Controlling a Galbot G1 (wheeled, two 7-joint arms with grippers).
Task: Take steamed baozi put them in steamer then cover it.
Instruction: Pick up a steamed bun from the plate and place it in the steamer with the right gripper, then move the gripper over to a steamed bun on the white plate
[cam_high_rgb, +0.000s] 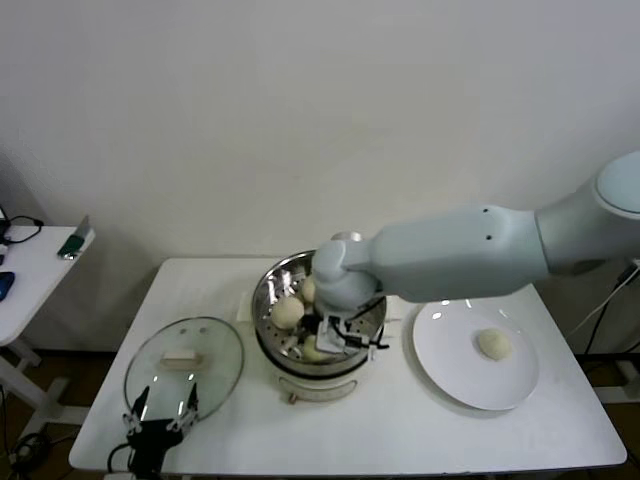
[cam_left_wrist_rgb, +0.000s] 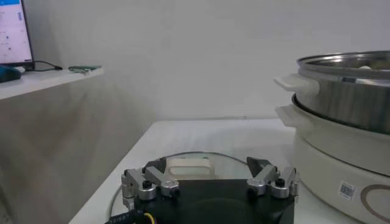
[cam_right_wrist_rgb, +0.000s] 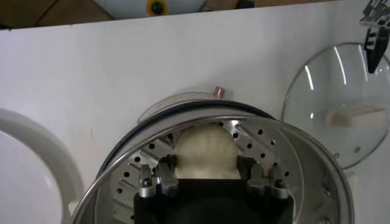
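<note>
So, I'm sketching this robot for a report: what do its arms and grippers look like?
The right arm is a thick, smooth, pale grey-white shell with rounded joints and small dark dots. The right gripper has a black body with silver metal finger blocks and black screws. The left gripper matches: black body, silver finger mounts, dark tips, a yellow cable at its base.

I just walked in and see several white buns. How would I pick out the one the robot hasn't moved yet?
Start at the white table and find the shiny steamer in its middle. On the robot's right of it lies a flat white plate, and on that plate sits one baozi. It alone rests on the plate; the other buns lie inside the steamer.
</note>
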